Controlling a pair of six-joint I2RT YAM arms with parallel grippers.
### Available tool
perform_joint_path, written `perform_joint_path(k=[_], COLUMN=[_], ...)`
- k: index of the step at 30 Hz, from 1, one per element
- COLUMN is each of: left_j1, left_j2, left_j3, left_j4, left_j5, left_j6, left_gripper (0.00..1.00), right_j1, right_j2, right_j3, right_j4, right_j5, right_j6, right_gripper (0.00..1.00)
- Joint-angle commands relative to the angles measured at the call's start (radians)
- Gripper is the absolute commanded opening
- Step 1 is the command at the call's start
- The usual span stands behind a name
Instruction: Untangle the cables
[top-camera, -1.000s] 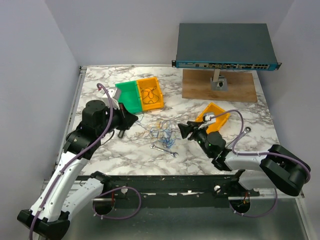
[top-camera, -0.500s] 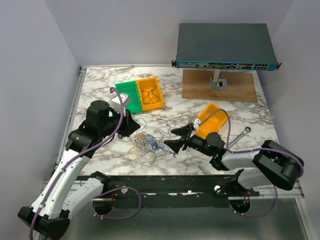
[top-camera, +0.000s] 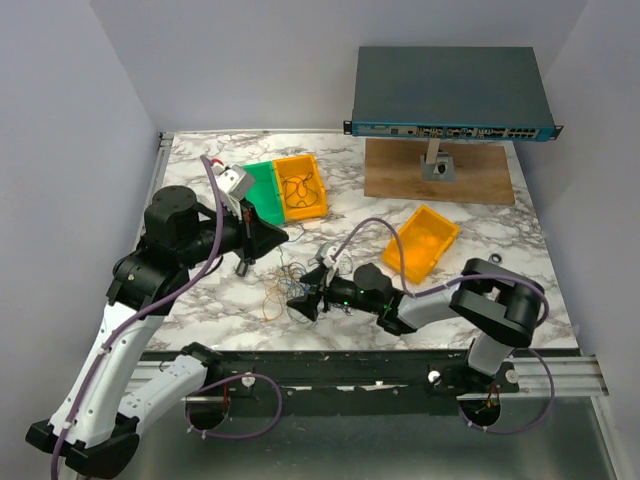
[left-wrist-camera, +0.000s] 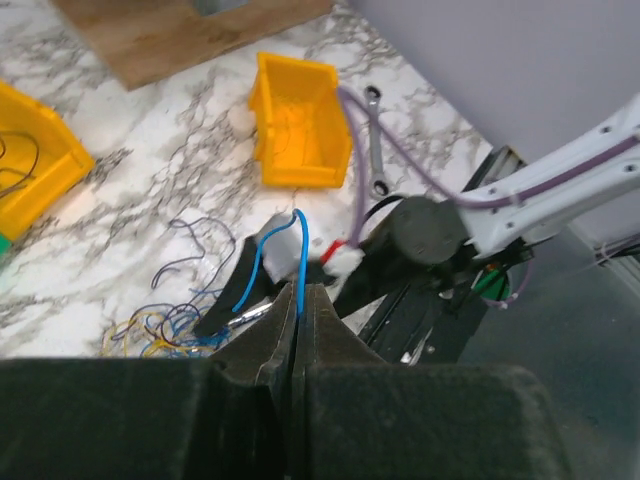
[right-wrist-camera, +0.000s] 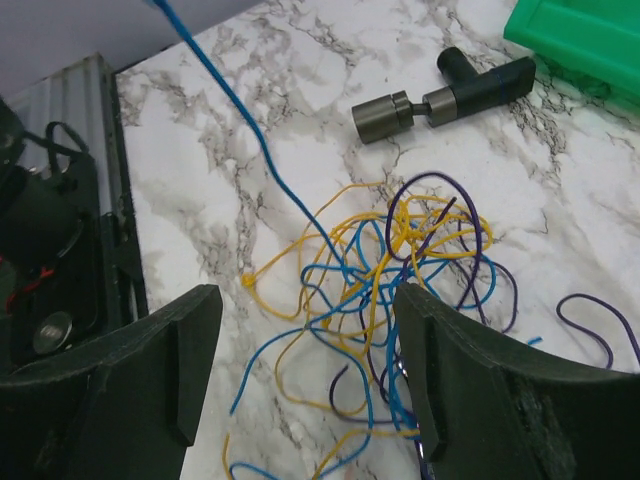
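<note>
Left pincer (left-wrist-camera: 300, 305) clenched on blue cable (left-wrist-camera: 301, 250), lifted; right pincer (right-wrist-camera: 305, 350) spread wide, shifted left over cables (right-wrist-camera: 400, 260).

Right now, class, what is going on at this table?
Thin cables are being untangled. The left gripper is shut on a blue cable, holding it up off the marble table. The right gripper hangs open just above the tangle of blue, yellow and purple strands, holding nothing.
</note>
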Motion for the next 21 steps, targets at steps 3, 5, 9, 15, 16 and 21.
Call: perform_joint_path(k=[3,5,9,15,16,21], left_j1=[-0.005,-0.003,0.004,0.006,0.006,0.006], left_j2=[0.026,0.038,0.103,0.115,0.092,-0.029], left_j3=[0.162,0.260,0.608,0.851,0.843,0.764], left_j4=[0.068,0.032,-0.184,-0.263,-0.249,-0.167], left_j5=[0.183,0.119,-0.192,-0.558,-0.633,-0.955], left_j6=[-0.104,-0.106,-0.046,-0.045,-0.050,-0.024], left_gripper=[0.00,0.00,0.00,0.00,0.00,0.00], right_j1=[0.037,0.037,0.032,-0.002,-0.004,-0.047], right_j2=[0.198,0.208,0.170,0.136,0.125,0.090], right_j3=[0.213,0.209,0.156,0.163,0.154,0.145], right_j4=[-0.220,-0.232,-0.232,-0.350,-0.355,-0.450], right_j5=[0.230,0.273,0.505,0.655,0.677,0.771], right_j6=[0.027,0.055,0.101,0.183,0.188,0.276], right_gripper=[0.76,0.74,0.59,0.31,0.31,0.31])
